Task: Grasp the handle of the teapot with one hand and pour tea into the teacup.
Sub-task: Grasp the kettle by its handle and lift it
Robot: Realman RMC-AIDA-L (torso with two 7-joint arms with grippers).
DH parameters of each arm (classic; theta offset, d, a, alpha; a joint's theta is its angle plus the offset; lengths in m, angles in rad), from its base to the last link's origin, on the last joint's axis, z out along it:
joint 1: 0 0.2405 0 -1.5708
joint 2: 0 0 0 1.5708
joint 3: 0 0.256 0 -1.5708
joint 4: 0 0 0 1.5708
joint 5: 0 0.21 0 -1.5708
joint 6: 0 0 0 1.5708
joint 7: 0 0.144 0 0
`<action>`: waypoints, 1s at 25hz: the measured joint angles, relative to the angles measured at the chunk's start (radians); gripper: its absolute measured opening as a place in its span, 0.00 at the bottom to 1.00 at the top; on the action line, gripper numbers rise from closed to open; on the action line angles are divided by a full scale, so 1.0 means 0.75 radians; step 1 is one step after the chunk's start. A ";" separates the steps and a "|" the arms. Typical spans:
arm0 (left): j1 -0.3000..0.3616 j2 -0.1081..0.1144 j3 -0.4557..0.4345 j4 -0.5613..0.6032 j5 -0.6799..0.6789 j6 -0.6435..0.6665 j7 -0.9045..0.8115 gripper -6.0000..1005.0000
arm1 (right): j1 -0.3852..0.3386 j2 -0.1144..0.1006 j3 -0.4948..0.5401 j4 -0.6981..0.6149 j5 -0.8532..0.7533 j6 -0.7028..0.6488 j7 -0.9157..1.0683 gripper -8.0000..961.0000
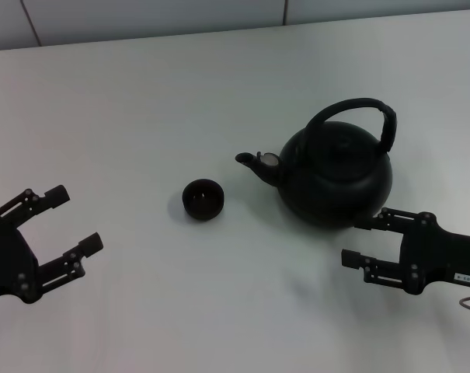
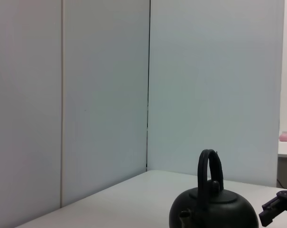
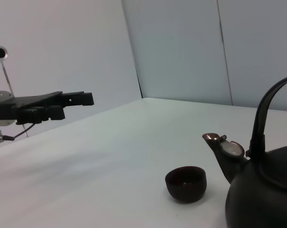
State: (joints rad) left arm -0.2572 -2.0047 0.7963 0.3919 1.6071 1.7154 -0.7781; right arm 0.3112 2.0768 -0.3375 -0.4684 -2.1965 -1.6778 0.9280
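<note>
Two end effectors waited low over the white bench [image 1: 141,93], and neither one held anything. The right end effector [image 1: 361,242] was near the front right corner, with its two fingers spread apart. It sat just beside the teapot [image 1: 335,175], on the side toward the front edge, and did not touch it. The left end effector [image 1: 73,225] was near the front left corner, fingers apart too, well away from everything.

The teapot stood upright, right of the middle of the bench. Its spout [image 1: 254,162] pointed at the teacup [image 1: 202,199], which sat near the middle, a little apart from the spout. The handle [image 1: 359,109] stood tall over the lid.

Plenty could go wrong from there, I think. The right end effector was down by the pot's belly, but the handle was up high. If it moved straight in, it could bump the pot and shove it into the cup. If it grabbed only the thin side of the handle, the heavy pot could swing or slip. The cup was small, so a fast tip could spill tea onto the bench or knock the cup over.
</note>
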 joint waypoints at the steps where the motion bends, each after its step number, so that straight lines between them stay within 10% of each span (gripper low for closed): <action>1: 0.001 -0.001 0.007 0.006 0.002 0.001 0.006 0.80 | 0.000 0.000 0.000 0.001 0.000 0.000 0.000 0.70; 25: 0.003 -0.006 -0.015 0.032 0.217 -0.132 0.038 0.80 | -0.075 0.009 0.004 0.173 0.262 0.026 -0.209 0.70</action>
State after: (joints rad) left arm -0.2551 -2.0094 0.7853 0.4158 1.7699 1.6163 -0.7493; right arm 0.2553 2.0837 -0.3345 -0.3383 -2.0000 -1.6582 0.7713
